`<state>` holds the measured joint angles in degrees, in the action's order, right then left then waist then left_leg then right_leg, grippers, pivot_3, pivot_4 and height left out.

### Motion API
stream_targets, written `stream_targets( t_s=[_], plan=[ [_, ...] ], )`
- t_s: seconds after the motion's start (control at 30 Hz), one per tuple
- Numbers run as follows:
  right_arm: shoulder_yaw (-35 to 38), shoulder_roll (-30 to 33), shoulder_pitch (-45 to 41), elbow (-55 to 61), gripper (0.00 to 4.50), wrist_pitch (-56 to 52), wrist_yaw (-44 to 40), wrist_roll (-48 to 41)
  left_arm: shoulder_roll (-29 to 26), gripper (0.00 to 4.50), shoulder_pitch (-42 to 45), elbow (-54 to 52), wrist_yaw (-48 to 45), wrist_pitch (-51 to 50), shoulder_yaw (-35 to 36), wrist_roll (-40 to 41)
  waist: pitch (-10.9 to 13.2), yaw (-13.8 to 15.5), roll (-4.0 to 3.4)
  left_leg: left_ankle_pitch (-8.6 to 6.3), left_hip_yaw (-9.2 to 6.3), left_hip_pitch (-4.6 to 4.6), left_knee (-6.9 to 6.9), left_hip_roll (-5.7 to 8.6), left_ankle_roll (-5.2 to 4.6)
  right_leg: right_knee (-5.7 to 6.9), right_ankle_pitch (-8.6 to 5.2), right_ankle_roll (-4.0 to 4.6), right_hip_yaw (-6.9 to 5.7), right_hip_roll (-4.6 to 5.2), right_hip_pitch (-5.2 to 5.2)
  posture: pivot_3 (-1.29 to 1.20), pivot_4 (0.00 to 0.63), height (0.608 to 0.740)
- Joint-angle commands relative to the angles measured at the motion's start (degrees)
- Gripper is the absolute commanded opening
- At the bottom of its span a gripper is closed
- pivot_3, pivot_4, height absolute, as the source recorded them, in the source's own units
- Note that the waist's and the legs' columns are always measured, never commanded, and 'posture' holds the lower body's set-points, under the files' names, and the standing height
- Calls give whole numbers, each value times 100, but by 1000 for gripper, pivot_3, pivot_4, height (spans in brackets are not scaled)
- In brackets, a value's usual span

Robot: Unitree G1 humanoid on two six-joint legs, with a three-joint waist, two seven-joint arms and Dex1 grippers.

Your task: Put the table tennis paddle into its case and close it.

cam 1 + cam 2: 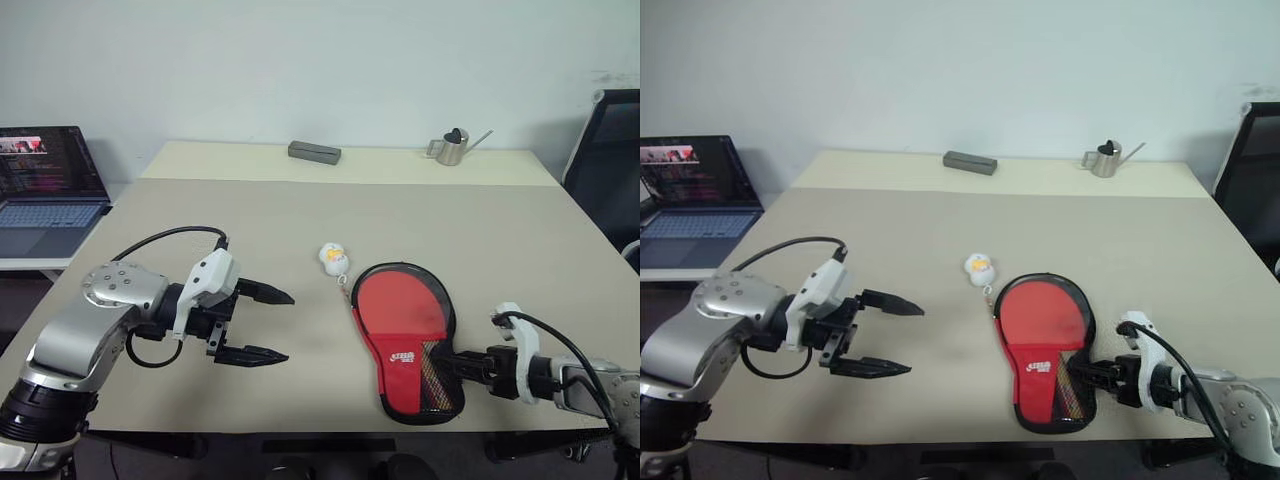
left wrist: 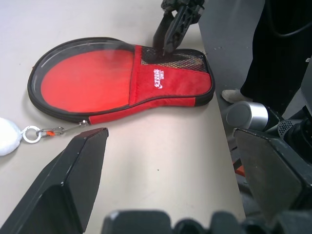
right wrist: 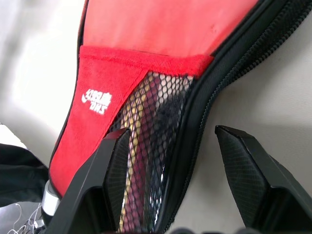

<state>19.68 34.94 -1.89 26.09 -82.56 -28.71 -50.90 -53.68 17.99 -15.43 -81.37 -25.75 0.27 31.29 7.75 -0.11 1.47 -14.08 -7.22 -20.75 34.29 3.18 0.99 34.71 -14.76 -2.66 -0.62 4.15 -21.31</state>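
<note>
Paddle already inside the case: round red face showing through the clear front panel, handle tucked under the black mesh at the narrow end. First half of the job done, judging by that. Closing still to do: zip pull and key-ring lying out at the left edge of the round part, beside the small white-and-yellow charm; zipper seemingly not drawn round, though hard to tell along the far edge.

Case lying flat on the beige table, near the front edge on the right side, round end pointing away.

Right gripper at the narrow mesh end, fingers parted, astride the zip edge there and gripping nothing. Left gripper well apart from the case, spread wide and empty, aimed across the table towards it.
</note>
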Motion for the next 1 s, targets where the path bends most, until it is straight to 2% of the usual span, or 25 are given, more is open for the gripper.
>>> stream_targets(
  t_s=[0.03, 0.07, 0.13, 0.23, 0.4, 0.63, 0.8, 1.0],
  plan=[
    [203, 306, -73, -35, 3025, 570, -537, -103, -47, 4500, -8, -132, 58, 57, 125, 39, 5, 0, -4, 0, 1, 0, 0, -1, 0, 0, -1, 1, 0, 0, 0, 0, 150, 740],
    [131, 461, -42, -21, 3309, 825, -718, 13, -54, 4500, -19, -130, 80, 53, 147, 43, 6, 2, -6, 0, 2, 0, 0, 0, 0, -1, -1, 1, 0, 0, 0, 0, 150, 740],
    [104, 594, -225, -35, 3579, 1460, -1007, 189, -47, 4500, -5, -55, 201, 52, 237, 30, 8, 4, -6, 0, 2, -1, 0, 0, 0, -4, 0, 1, -1, 0, 1, 0, 150, 740],
    [-50, 637, -498, 15, 4492, 2163, -1163, 404, -7, 4500, 64, 71, 403, 79, 346, 0, 9, -9, 0, 0, 7, 0, -1, -6, 0, -9, 2, -3, -3, -1, 3, 0, 150, 740],
    [-701, 723, -403, 388, 4492, 3090, -1549, 844, 20, 4500, 80, 139, 656, 102, 456, -24, 7, 17, 6, 0, 1, 1, -12, -6, 1, -13, 4, -7, -8, -2, 2, 0, 150, 740],
    [-1708, 586, -644, 189, 4492, 4284, -1802, 1715, 158, 4500, 245, 651, 1347, 151, 756, -216, 8, 17, 10, 0, -1, -1, -15, -5, 2, -24, 6, -9, -8, 2, 3, 0, 150, 740],
    [-2376, 317, -1069, -170, 4492, 4844, -1979, 2178, 195, 4500, 100, 700, 1586, 65, 890, -197, 8, 3, 10, 0, 1, 4, -21, -6, 3, -24, 6, -8, -3, 2, 1, 0, 150, 740],
    [-2880, -337, -1585, -1039, 4492, 5023, -1645, 2702, 437, 4500, -131, 644, 2005, 66, 763, -346, 4, 11, 17, 1, -3, 5, -25, -3, 4, -22, 10, -13, -3, 3, 0, 0, 150, 740]
  ],
)
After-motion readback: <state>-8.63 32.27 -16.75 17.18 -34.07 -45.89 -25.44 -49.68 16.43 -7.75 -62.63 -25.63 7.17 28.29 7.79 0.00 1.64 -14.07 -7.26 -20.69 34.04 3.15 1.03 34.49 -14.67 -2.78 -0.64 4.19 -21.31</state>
